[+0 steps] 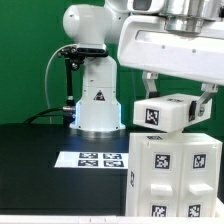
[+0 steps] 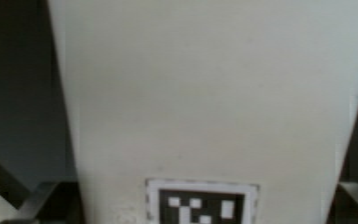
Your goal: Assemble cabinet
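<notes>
Cabinet [image 1: 172,182], panel [image 2: 208,110] in claw [image 1: 176,96], pedestal [image 1: 97,100] exterior-only

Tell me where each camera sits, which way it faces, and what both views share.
Exterior view: off the arm, low beside the black table, looking across at the pedestal, marker board and cabinet; the arm and tool fill the upper part, fingers around a white tagged panel.
Wrist view: on the wrist, looking along the tool at the panel close up; dark fingers show at both lower corners.
Shared: the held panel with its tag, and the tool's fingers.
</notes>
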Robot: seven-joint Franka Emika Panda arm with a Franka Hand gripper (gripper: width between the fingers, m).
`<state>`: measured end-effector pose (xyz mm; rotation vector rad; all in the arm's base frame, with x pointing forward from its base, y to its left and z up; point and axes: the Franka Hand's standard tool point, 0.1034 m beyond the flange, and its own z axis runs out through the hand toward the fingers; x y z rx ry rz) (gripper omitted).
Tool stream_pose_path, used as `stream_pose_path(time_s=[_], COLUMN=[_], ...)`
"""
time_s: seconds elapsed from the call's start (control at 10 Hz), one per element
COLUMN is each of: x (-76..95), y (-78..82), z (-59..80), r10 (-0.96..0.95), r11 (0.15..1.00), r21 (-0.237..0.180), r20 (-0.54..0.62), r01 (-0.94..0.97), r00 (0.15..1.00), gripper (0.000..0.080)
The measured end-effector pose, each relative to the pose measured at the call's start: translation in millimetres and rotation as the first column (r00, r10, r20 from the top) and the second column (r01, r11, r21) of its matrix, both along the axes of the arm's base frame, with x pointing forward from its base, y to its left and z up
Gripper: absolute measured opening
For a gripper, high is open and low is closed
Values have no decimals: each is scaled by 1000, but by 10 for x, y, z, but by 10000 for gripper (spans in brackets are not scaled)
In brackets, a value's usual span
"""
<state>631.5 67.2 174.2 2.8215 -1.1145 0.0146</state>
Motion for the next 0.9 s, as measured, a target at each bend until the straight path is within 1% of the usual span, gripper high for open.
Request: stream_pose_path(time_s=[0.3, 0.9], x=[-16, -3], y=[65, 68], z=[-110, -106], r10=[3, -4], r11=[1000, 1000], r21=[-4, -3], r20=[-8, -1], r01=[-3, 4], r00=[1000, 1000], gripper=[560, 560])
